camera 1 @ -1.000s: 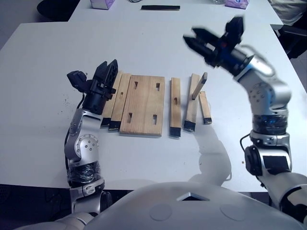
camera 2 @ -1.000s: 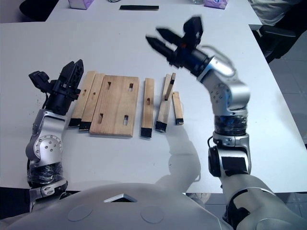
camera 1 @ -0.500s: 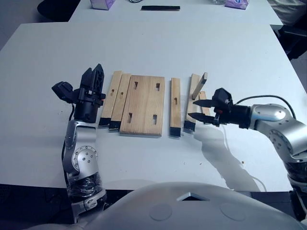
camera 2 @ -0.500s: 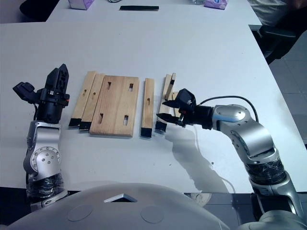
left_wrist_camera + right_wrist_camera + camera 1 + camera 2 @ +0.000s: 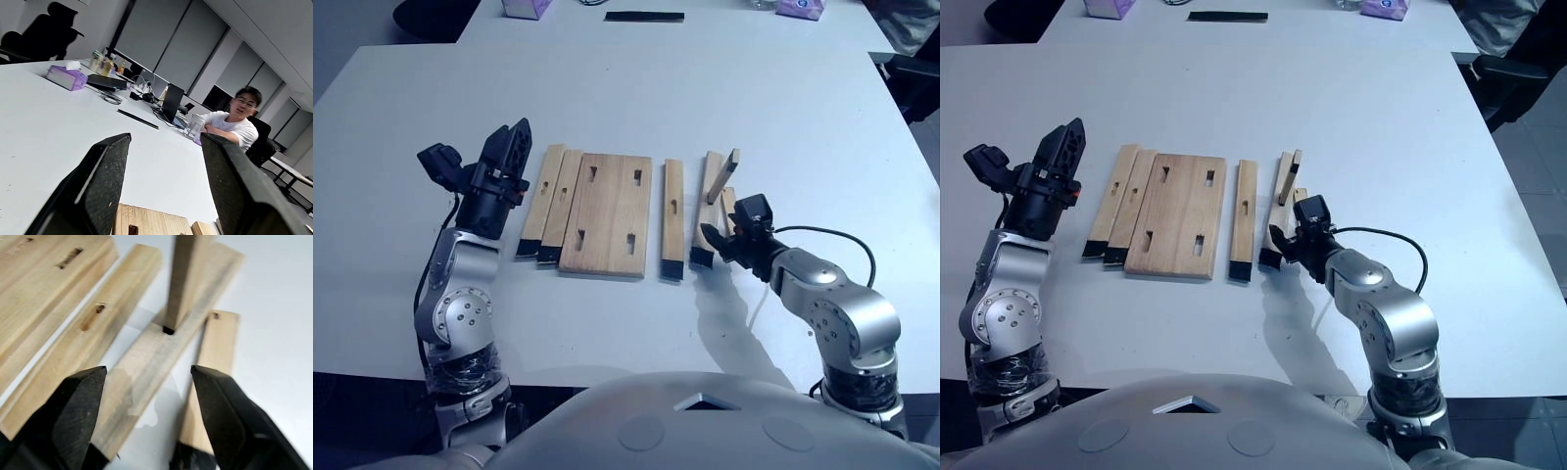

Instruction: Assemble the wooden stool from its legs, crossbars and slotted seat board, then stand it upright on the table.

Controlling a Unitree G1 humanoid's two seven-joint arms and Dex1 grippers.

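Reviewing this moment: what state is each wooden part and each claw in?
Seat board: lying flat, unassembled.
Two left legs: flat, side by side.
Middle leg: flat, loose.
Right leg: flat.
Crossbar: tilted, lower end on the right leg.
Left claw: open, raised, empty.
Right claw: open, straddling the right leg's near end.

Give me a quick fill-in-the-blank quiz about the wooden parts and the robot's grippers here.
The seat board has ____ slots cut in it. On its left side lie ____ wooden legs, side by side. The right gripper, low over the table, is ____.
Answers: four; two; open.
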